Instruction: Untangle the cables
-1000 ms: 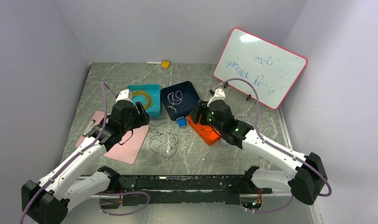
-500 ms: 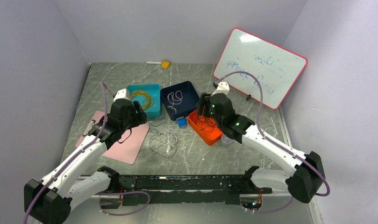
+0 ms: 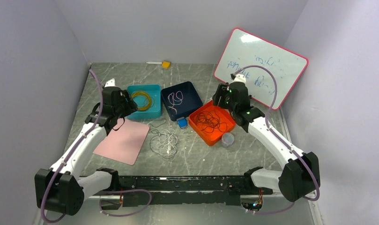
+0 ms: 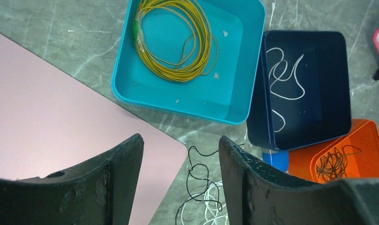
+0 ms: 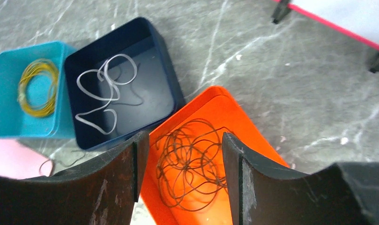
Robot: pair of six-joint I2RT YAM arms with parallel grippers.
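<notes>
A loose tangle of thin white and dark cables [image 3: 164, 140] lies on the table between the pink mat and the orange tray; its top end shows in the left wrist view [image 4: 204, 187]. A coil of dark brown-red cable [image 3: 210, 122] lies in the orange tray [image 3: 225, 130], also seen in the right wrist view [image 5: 192, 164]. A white cable [image 3: 176, 99] lies in the navy tray [image 3: 193, 88]. My left gripper [image 3: 125, 101] hangs open and empty over the teal tray's near left corner. My right gripper [image 3: 221, 96] hangs open and empty above the orange tray's far corner.
A teal tray [image 3: 155, 89] holds a yellow coil [image 3: 141, 99]. A pink mat [image 3: 124, 143] lies at front left. A small blue block [image 3: 182, 123] and a clear round lid [image 3: 228, 139] sit by the orange tray. A whiteboard [image 3: 262, 65] leans at back right.
Both arms have pulled back. The left gripper moved off the pink mat toward the back left. The right gripper moved to the back right, uncovering the orange tray.
</notes>
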